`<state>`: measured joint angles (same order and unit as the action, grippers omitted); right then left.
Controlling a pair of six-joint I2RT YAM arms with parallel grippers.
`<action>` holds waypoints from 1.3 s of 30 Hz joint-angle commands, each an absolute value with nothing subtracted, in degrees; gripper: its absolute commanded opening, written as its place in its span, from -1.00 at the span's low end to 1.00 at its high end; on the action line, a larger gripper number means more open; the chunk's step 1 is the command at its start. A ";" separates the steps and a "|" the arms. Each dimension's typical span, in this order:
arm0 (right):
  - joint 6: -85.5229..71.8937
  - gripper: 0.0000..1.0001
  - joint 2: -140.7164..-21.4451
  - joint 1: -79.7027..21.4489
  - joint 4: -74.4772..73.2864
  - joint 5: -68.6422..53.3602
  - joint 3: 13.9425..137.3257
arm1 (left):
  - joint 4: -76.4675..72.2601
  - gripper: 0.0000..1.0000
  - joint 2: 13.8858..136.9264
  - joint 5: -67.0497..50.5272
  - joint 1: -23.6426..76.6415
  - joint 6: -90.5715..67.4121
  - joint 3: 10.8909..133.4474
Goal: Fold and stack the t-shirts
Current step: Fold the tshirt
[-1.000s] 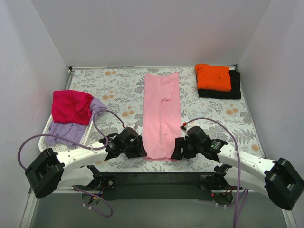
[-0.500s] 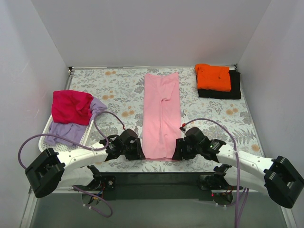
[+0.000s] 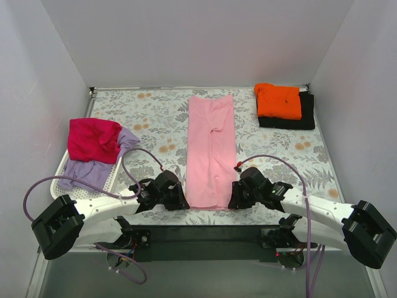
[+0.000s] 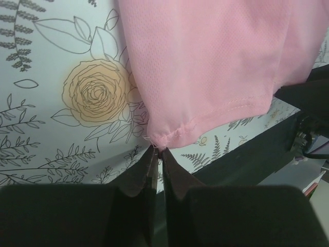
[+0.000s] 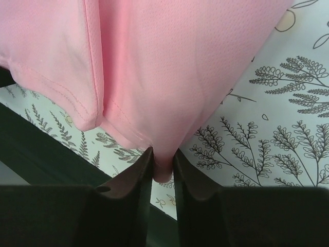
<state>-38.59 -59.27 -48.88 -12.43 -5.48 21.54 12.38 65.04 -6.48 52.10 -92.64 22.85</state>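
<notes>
Pink t-shirt [image 3: 211, 149] is clamped at its 6 o'clock hem corners by the left gripper [image 4: 158, 153] and right gripper [image 5: 162, 157]

Our left arm [image 3: 99, 208] and right arm [image 3: 317, 208] wear white shells between chunky black joint housings. A purple cable [image 3: 141, 149] loops off each. Left gripper [image 4: 159, 150] and right gripper [image 5: 162, 154] have matte black fingers [image 4: 136, 177] tapering to wedges. A black plate [image 3: 205, 234] joins our bases.
</notes>
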 commanded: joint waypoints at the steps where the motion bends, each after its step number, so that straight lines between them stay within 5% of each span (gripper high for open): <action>1: -37.27 -0.65 -60.90 -49.39 -12.31 -3.69 22.32 | 8.88 -0.82 64.51 -6.59 52.38 -92.46 22.33; 4: -36.57 -0.81 -61.78 -49.48 -12.39 -3.43 22.76 | 7.39 -1.00 65.48 -6.68 52.47 -92.11 21.97; 8: -35.07 -0.97 -62.31 -49.48 -12.65 -3.60 23.38 | 7.12 -1.00 66.09 -6.94 52.47 -90.97 21.80; 33: -16.70 -0.97 -67.06 -49.48 -35.50 -20.74 32.60 | 12.57 -1.00 65.04 -25.48 52.56 -84.64 24.52; 39: -16.87 -0.97 -65.40 -49.48 -36.47 -20.05 36.12 | 8.89 -1.00 55.30 -19.87 52.47 -90.52 22.59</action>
<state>-18.11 -67.05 -49.21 -34.35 -18.83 32.40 12.05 61.58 -21.78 52.27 -87.42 22.50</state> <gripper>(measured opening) 0.020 0.013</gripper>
